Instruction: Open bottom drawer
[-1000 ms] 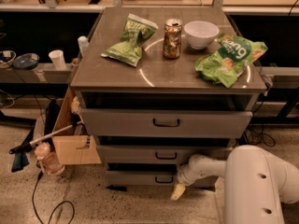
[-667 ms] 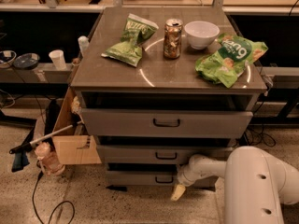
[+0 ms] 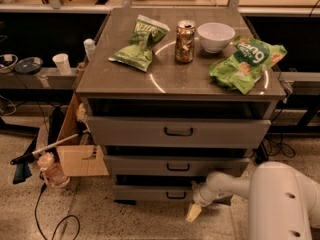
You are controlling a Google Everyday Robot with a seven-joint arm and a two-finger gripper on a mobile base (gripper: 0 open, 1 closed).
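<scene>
The grey cabinet has three drawers. The bottom drawer (image 3: 150, 192) is the narrowest, lowest panel, with a small black loop handle (image 3: 176, 195). It stands out slightly from the cabinet, as do the two above. My gripper (image 3: 194, 210) is at the end of the white arm (image 3: 227, 185), just right of and below that handle, close to the drawer front. One pale fingertip points down toward the floor.
On the cabinet top are two green chip bags (image 3: 140, 41), a can (image 3: 185, 41) and a white bowl (image 3: 215, 36). A cardboard box (image 3: 80, 156), a bottle (image 3: 50, 170) and a cable lie on the floor at left. My white arm (image 3: 282, 204) fills the lower right.
</scene>
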